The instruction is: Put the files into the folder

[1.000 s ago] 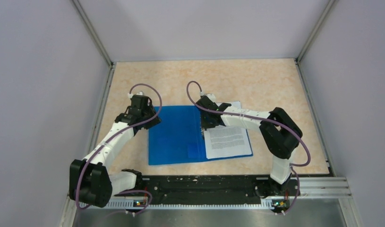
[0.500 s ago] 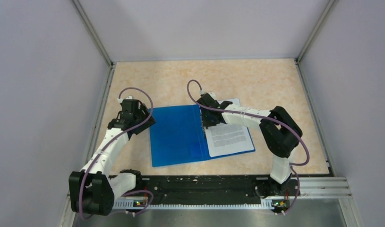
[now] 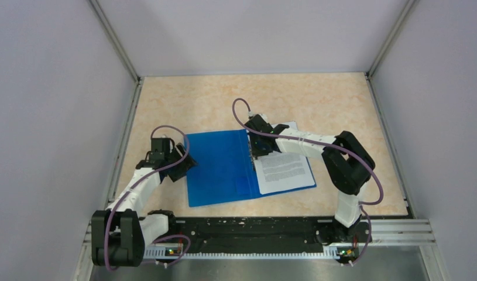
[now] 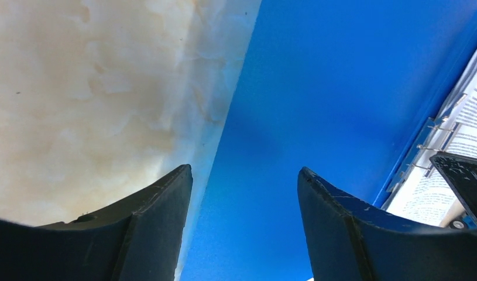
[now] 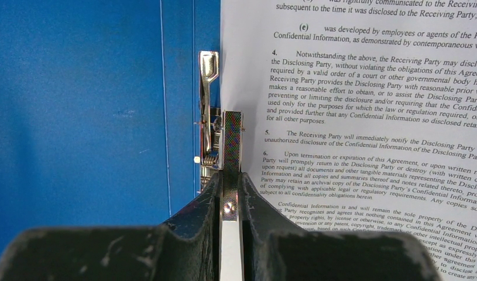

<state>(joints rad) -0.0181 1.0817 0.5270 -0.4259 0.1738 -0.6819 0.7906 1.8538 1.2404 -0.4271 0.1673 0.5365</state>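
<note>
The left jaws gape wide, holding nothing, above the left edge of the bright blue rectangular plastic folder point(image 3: 218, 167), which lies open mid-frame on the beige marbled desk point(image 3: 318, 99). The right jaws pinch its metal clip lever point(image 5: 232, 134). The white printed paper files point(image 3: 285, 172) lie on the folder's right half.

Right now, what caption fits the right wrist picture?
Jaws pinch the metal clip of the blue folder, beside the printed files.
</note>
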